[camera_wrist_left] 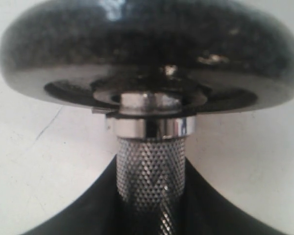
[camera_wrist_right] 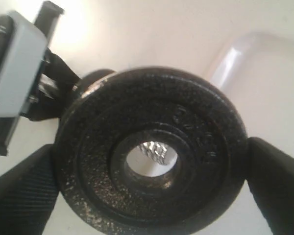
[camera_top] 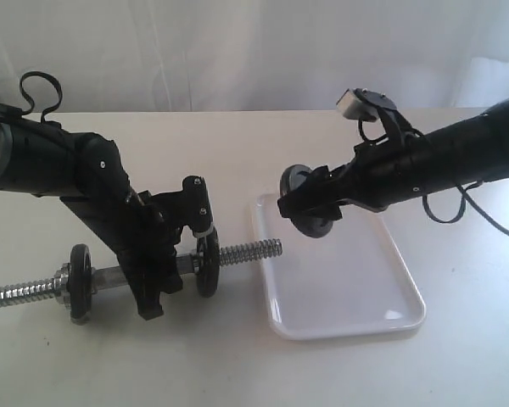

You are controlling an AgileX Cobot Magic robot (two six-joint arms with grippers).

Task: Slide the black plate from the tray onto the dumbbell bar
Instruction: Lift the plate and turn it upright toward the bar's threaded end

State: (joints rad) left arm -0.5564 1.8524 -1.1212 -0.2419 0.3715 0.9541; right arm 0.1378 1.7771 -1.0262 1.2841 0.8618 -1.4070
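black plate point(camera_wrist_right: 196, 147) pinched in right claw point(camera_top: 310, 203) over the tray point(camera_top: 382, 314) (on edge), dumbbell bar point(camera_top: 246, 251) gripped in left claw point(camera_top: 157, 284)

Robotics lab bench: 2 black jointed robot arms point(camera_top: 59, 165) point(camera_top: 458, 157) over a plain white tabletop point(camera_top: 237, 373), a white fabric curtain point(camera_top: 237, 51) hung behind.
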